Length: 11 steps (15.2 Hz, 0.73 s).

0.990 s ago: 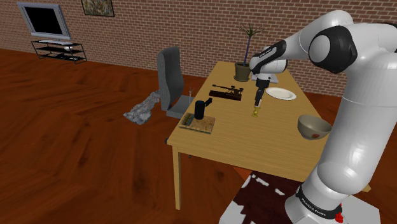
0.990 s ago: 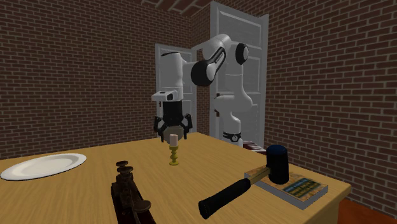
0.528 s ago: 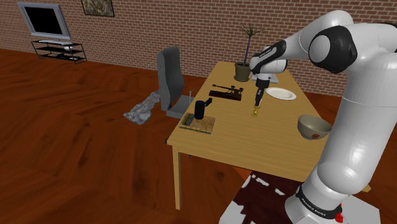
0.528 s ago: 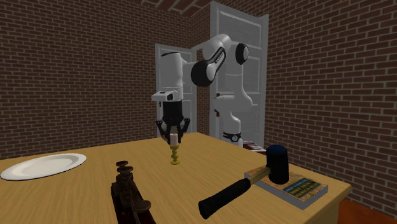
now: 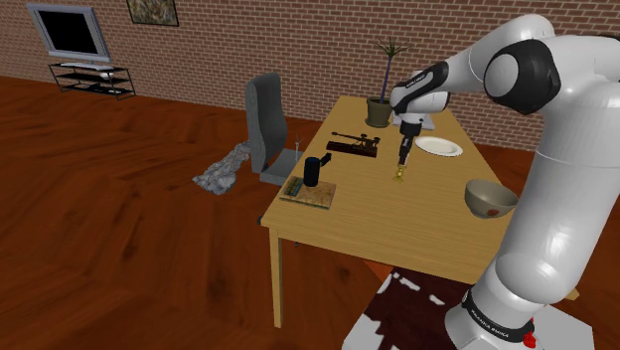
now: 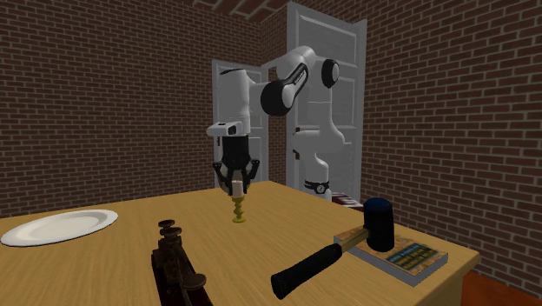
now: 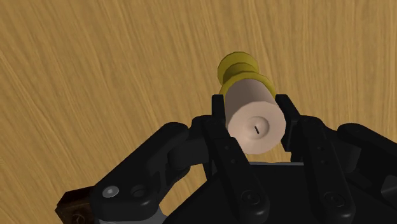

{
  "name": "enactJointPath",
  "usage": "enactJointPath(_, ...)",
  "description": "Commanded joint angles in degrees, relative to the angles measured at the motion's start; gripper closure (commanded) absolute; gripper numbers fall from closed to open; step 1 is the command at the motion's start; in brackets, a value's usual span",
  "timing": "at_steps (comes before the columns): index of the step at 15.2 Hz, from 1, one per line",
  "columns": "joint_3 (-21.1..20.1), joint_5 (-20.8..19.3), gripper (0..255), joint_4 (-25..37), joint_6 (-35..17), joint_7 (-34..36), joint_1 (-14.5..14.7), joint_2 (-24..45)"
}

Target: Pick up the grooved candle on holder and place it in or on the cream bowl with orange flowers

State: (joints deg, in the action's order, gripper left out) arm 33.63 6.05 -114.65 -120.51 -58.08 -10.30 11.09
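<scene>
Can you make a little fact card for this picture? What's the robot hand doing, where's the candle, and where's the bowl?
candle: pale, upright on a yellow holder
gripper: shut on the candle
bowl: on the table, apart from the candle, toward the shoulder view's right
candle in bowl: not yet
plate: white, on the table too

A white plate [image 5: 438, 147], potted plant [image 5: 382, 99] and hammer [image 6: 334, 253] sit on the table [image 5: 397, 224].
</scene>
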Motion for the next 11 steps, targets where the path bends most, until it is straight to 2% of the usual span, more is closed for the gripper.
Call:
enactJointPath(1, 0.13, -0.46, 255, 0.69, 1.23, 0.29, 0.1, -0.65)
enactJointPath(11, 0.53, -2.66, 255, 5.1, 8.27, 1.72, 0.61, -3.87)
